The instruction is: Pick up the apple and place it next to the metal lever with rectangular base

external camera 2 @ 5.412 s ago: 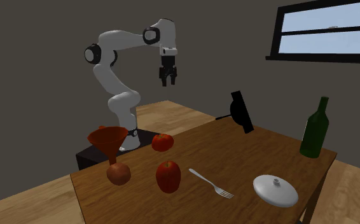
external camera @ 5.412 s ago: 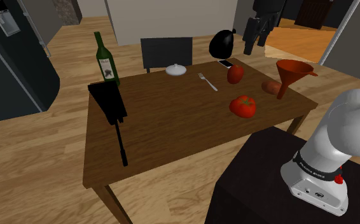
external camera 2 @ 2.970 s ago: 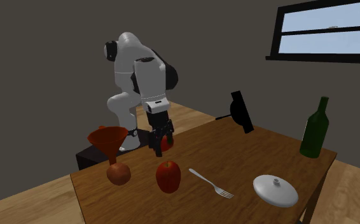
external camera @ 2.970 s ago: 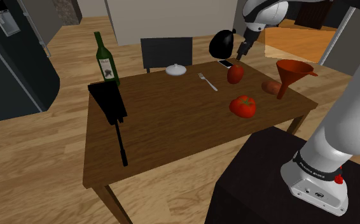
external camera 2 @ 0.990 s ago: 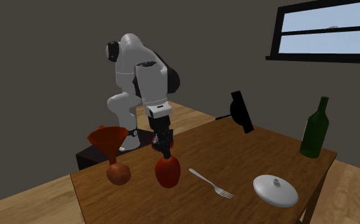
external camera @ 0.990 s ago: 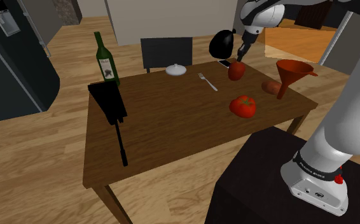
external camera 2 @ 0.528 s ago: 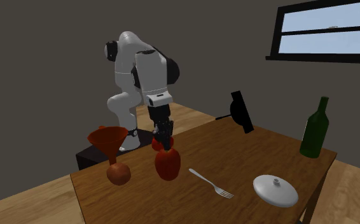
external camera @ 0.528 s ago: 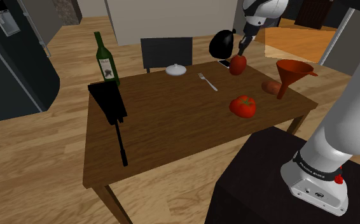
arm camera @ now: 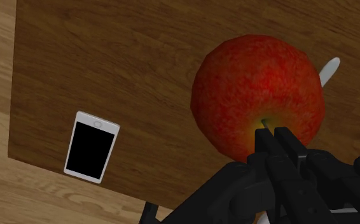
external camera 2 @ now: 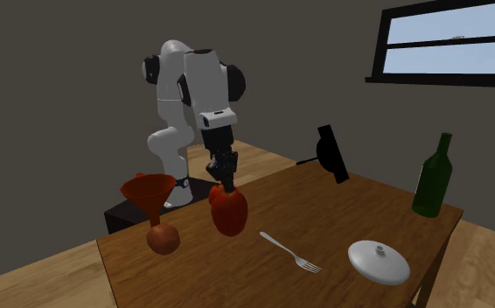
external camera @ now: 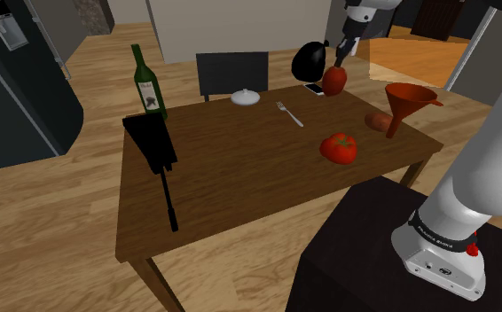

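Above the far edge of the table (external camera: 240,177) in the shoulder view, the black gripper (external camera: 341,60) is holding the red apple (external camera: 333,81) clear of the wood, its fingers clamped on the fruit's top by the stem. Below the apple, a phone (arm camera: 91,146) is lying flat near the table's edge, and a fork (external camera: 288,113) is resting close by. The black lever (external camera: 152,142) with its rectangular base is standing well apart from the apple, toward the shoulder view's left, near a green bottle (external camera: 148,84). A tomato (external camera: 339,148), a red funnel (external camera: 406,104) and a white lid (external camera: 246,97) are sitting on the table.
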You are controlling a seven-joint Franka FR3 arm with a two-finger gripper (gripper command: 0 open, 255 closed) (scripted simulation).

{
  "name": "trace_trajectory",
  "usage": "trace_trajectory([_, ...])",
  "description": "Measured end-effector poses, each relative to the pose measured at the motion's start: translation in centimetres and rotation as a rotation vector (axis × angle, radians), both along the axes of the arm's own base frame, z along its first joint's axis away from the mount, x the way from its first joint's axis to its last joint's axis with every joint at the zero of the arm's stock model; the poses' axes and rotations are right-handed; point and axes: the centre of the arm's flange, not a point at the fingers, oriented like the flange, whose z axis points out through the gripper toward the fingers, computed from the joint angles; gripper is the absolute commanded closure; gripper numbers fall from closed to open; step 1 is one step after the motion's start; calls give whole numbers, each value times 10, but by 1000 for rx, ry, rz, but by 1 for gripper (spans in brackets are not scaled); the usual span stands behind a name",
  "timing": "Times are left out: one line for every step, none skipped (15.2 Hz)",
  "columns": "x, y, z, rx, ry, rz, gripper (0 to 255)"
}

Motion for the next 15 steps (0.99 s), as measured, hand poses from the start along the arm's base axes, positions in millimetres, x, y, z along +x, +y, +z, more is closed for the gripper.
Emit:
trace_trajectory([0,0,6,0,0,0,255])
trace_trajectory([0,0,10,0,0,0,255])
trace_trajectory([0,1,15,0,0,0,255])
trace_trajectory([0,1,21,0,0,0,255])
trace_trajectory([1,1,26,0,0,0,255])
trace_trajectory([0,1,31,0,0,0,255])
trace_trajectory([0,1,36,0,0,0,255])
trace_trajectory([0,0,42,0,0,0,255])
trace_trajectory([1,1,46,0,0,0,255])
trace_trajectory([0,1,52,0,0,0,255])
trace_trajectory([-1,2,58,0,0,0,255])
trace_trajectory([0,2,63,0,0,0,255])
trace_trajectory([0,1,67,0,0,0,255])
trace_trajectory([0,1,73,0,0,0,255])
trace_trajectory([-1,1,78,0,0,0,255])
